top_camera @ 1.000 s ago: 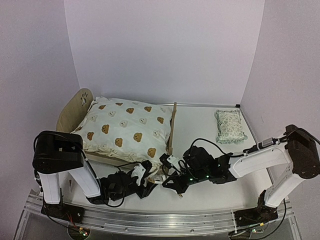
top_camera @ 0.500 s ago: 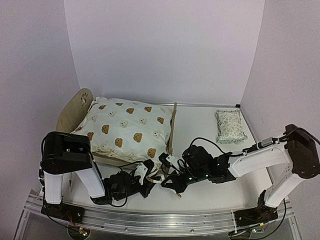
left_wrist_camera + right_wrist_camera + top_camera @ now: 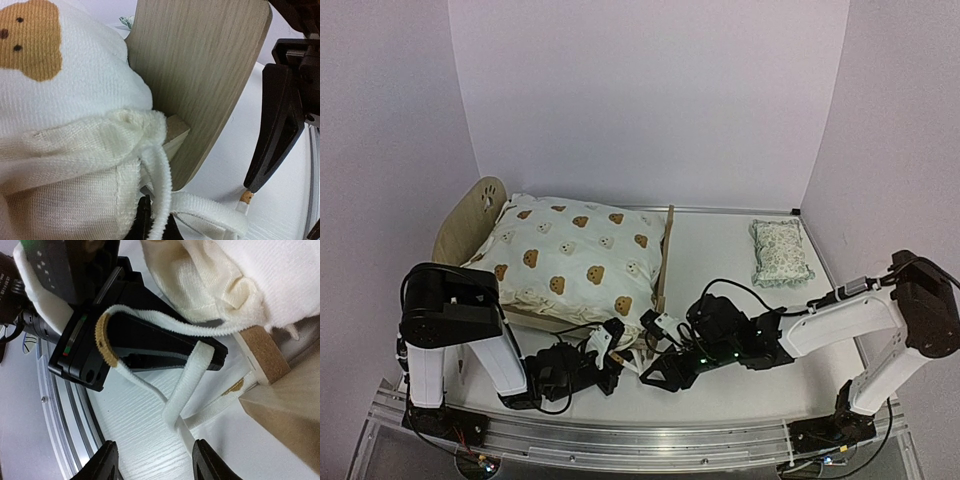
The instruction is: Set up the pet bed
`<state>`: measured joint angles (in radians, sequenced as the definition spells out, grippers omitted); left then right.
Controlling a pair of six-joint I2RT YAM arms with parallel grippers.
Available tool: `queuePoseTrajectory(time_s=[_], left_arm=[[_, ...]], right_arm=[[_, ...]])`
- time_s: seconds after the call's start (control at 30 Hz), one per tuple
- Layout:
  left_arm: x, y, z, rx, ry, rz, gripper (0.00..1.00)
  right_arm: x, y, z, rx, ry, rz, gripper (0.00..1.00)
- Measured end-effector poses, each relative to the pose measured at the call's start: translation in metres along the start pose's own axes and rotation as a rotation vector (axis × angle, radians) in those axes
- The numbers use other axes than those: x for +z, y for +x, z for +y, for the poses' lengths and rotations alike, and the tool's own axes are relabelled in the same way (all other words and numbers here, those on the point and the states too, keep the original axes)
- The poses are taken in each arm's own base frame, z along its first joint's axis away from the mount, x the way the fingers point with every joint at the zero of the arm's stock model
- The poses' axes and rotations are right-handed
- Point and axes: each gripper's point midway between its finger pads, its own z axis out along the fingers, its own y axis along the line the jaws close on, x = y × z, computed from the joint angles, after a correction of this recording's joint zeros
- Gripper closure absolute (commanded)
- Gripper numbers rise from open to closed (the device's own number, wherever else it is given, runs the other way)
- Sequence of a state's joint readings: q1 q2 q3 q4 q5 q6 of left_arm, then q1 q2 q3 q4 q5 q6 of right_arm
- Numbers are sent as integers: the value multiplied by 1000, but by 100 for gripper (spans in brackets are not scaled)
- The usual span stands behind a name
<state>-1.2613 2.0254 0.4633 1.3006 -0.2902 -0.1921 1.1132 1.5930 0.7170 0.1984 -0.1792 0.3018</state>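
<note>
Open table [image 3: 740,300] lies right of the bed out to the small patterned pillow [image 3: 780,252] near the right wall; both grippers crowd the near edge. Pet bed [image 3: 665,255] sits left-centre: light plywood, covered by the cream bear-print quilt [image 3: 570,260]. Long axis runs left-right, paw-cutout headboard [image 3: 470,212] near the left wall, footboard toward centre. Left gripper [image 3: 207,354] is closed, pinching the quilt's white tie strap [image 3: 165,325] at the footboard's near corner. Right gripper [image 3: 155,450] has jaws apart, holding nothing.
</note>
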Motion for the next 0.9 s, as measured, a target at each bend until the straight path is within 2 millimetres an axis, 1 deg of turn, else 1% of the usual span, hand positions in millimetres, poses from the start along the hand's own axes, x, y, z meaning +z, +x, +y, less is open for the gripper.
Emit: queuePoseTrajectory(time_s=[0.1,0.2,0.3,0.43,0.53,0.7,0.9], left_arm=[[0,0,0,-10,1,0,100],[0,0,0,-18,2,0,100],[0,0,0,-18,2,0,100],[0,1,0,-18,2,7,100],[0,2,0,-19,3,14,100],[0,2,0,-22,5,14,100],[0,3,-2,-26,17,17,100]], right_arm=[[0,6,0,-11,-2,7,46],[1,17,-3,-18,3,29,46],[3,31,-9,-34,18,60,47],[9,53,-23,-56,55,113,49],[14,52,-25,-78,54,99,50],[21,45,-27,-106,53,63,56],[22,41,-33,-137,88,28,54]])
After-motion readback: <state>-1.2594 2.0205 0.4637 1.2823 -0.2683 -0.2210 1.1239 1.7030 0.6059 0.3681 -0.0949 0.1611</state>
